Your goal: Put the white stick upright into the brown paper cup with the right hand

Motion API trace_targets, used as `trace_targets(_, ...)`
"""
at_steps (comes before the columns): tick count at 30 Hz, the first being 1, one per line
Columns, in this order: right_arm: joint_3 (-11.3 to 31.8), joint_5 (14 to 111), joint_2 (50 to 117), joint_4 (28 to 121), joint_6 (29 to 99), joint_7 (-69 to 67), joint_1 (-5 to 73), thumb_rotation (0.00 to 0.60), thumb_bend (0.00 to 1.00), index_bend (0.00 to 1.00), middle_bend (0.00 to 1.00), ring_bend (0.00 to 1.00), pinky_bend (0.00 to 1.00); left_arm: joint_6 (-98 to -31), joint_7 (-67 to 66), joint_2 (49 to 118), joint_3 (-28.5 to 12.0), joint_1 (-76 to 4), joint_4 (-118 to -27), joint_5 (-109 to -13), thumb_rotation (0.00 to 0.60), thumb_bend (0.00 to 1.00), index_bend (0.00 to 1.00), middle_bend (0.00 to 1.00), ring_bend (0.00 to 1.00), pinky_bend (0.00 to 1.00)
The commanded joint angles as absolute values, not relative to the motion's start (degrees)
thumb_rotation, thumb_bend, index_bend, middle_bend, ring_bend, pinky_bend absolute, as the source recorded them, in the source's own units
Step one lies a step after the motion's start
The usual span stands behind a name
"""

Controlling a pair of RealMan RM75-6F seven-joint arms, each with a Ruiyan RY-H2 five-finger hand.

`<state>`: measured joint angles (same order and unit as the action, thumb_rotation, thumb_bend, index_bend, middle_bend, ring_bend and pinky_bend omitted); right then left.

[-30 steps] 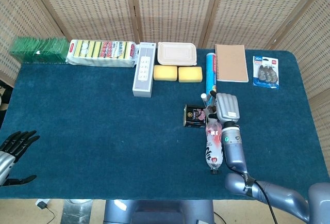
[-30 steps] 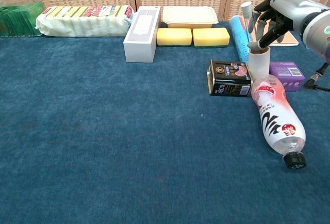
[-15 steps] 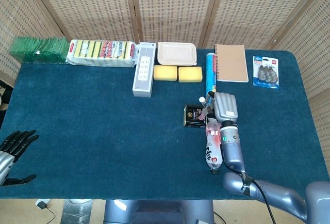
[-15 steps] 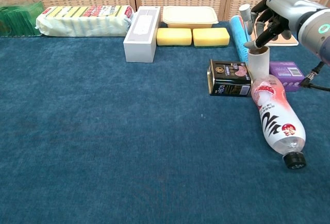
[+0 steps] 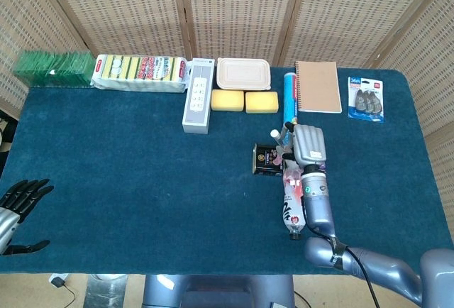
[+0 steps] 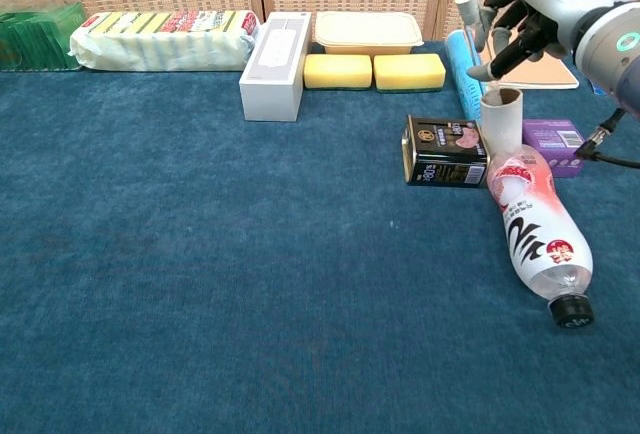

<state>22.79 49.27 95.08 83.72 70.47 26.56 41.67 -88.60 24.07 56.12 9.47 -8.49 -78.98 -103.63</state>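
My right hand (image 6: 535, 9) hovers over the brown paper cup (image 6: 502, 122) and grips the white stick (image 6: 469, 22). The stick stands nearly upright, its top leaning left of the cup's mouth. Its lower end shows below my fingers, at the cup's mouth. In the head view the right hand (image 5: 309, 145) covers the cup, and only the tip of the white stick (image 5: 274, 134) shows at its left. My left hand (image 5: 19, 201) lies at the table's near left corner, fingers apart and empty.
A black tin (image 6: 445, 152) touches the cup's left side. A plastic bottle (image 6: 536, 231) lies in front of the cup, and a purple box (image 6: 556, 140) sits to the right. A blue roll (image 6: 463, 66), notebook (image 5: 318, 86), yellow sponges (image 6: 374, 71) and white box (image 6: 274, 50) line the back.
My right hand has shifted a little left and up with the stick, so the stick's top now sits further left of the cup. The left hand has stayed put.
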Motion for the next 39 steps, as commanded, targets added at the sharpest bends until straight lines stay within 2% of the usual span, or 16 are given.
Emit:
trace_targets(1, 23.6, 48.9, 93.8, 86.3, 71.1, 27.5, 41.7, 0.600, 0.33, 0.61, 0.72, 0.84, 0.89, -88.6, 24.1, 56.1, 9.5, -8.5, -79.0, -103.7, 0.552, 0.08, 0.04, 0.04, 0.00, 0.00)
trace_targets(25, 27.1, 48.3, 84.8, 105.8, 79.4, 35.8, 41.3, 0.600, 0.33, 0.62, 0.73, 0.86, 0.90, -91.4, 25.2, 56.2, 9.9, -7.7, -77.6, -105.3, 0.553, 0.08, 0.04, 0.04, 0.00, 0.00)
trace_targets(39, 25.9, 51.3, 79.8, 116.1, 85.6, 37.1, 38.1, 0.600, 0.34, 0.68, 0.79, 0.91, 0.94, -93.8, 25.0, 56.3, 10.4, -7.3, -76.6, -107.6, 0.549, 0.08, 0.04, 0.04, 0.00, 0.00)
